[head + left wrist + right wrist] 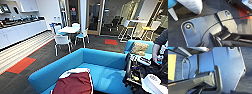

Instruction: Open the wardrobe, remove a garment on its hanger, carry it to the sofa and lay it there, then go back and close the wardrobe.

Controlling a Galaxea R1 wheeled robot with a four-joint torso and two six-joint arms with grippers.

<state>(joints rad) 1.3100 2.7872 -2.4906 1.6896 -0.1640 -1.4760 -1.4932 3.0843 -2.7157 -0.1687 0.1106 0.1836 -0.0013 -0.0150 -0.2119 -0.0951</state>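
The garment (73, 83), maroon with white trim along its upper and right edges, lies at the near edge of the head view, over the near left part of the sofa (105, 63). Its visible part is broadest at the near edge and narrows toward a white band at the far end, so its long axis appears to run from the robot toward the sofa back; the lower part is cut off by the picture edge, and the exact orientation cannot be confirmed. The hanger cannot be made out. The sofa is turquoise-blue, with a low rounded back and a rounded arm on the left, and its seat extends to the right of the garment. In the left wrist view a white sleeve (191, 5) of the garment hangs just beyond the robot's plate, above dark carpet (175, 32), beside a pale sofa leg (173, 14). In the right wrist view a strip of white fabric with a red edge (199, 48) shows past the plate. Whether either gripper is released or clenched cannot be told, and the garment's position relative to each gripper cannot be fixed more closely. At the right of the head view a person's arm (160, 42) reaches over a control rig (145, 71). Farther off stand a small blue seat with a patterned cushion (139, 48), white chairs around a white table (68, 30), and a long white counter (22, 30) along the left wall.
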